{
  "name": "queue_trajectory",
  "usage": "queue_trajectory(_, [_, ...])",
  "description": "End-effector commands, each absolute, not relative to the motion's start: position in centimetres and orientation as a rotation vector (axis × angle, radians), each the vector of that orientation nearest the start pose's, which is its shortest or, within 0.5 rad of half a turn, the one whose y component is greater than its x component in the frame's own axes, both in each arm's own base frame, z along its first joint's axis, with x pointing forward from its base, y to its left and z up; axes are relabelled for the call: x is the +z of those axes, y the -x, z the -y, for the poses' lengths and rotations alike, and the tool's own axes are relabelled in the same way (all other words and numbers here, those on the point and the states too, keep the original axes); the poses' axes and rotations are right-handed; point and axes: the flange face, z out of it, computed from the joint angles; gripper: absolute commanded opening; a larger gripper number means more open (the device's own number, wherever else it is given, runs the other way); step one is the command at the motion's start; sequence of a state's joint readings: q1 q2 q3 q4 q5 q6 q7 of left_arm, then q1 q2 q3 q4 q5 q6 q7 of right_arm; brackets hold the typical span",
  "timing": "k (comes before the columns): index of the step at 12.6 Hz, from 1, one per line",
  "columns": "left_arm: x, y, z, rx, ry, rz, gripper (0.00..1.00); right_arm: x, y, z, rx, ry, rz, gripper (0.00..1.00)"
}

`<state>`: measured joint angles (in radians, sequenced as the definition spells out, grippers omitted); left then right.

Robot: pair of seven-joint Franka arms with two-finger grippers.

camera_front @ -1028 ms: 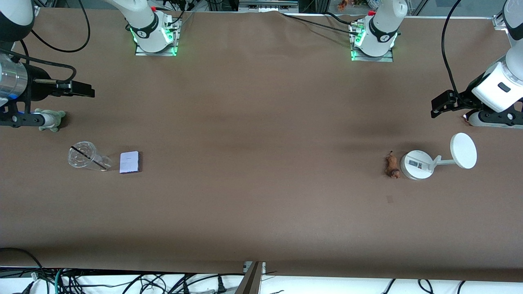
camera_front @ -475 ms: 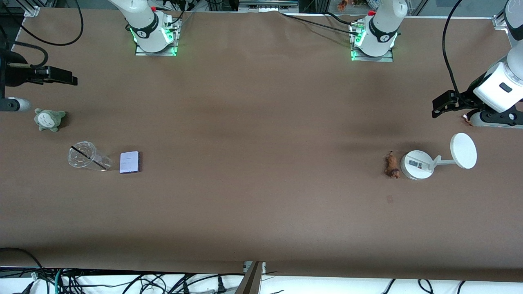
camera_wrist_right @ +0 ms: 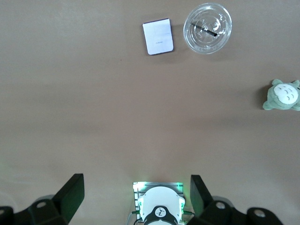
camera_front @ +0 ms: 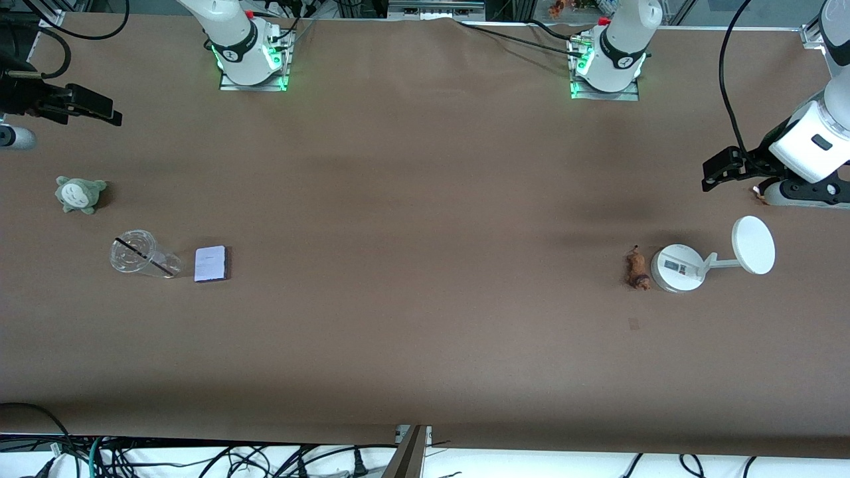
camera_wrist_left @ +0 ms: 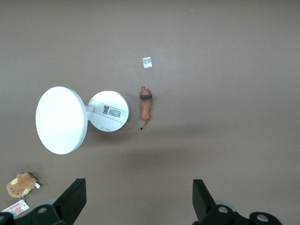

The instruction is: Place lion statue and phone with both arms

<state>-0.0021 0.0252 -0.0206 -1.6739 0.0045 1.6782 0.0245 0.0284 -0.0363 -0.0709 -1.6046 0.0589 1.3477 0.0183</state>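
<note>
One clear cup (camera_front: pixel 141 254) holds, seemingly, a straw (camera_front: pixel 143 253).

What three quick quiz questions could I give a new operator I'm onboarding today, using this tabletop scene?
1. True or false: the lion statue lies beside the round base of the white stand.
2. Which thing lies right beside the phone: (a) the clear cup, (b) the grey-green plush, (c) the brown plush?
3. Fill in: both the left gripper and the right gripper are ____, holding nothing.

Key: 1 true; 2 a; 3 open.
</note>
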Motion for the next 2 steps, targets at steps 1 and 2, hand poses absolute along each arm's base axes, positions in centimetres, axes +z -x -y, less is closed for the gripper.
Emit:
queue_trajectory(1, [57.15, -56.48, 1.02, 0.053, 3.122, -0.099, 1.0, 61.18, -51.33, 1.55, 0.317, 3.08, -0.076, 1.0])
queue_trajectory(2, [57.15, -56.48, 1.02, 0.053, 3.122, -0.097, 1.0, 61.16, -51.37, 1.62, 0.318, 3.086, -0.075, 1.0])
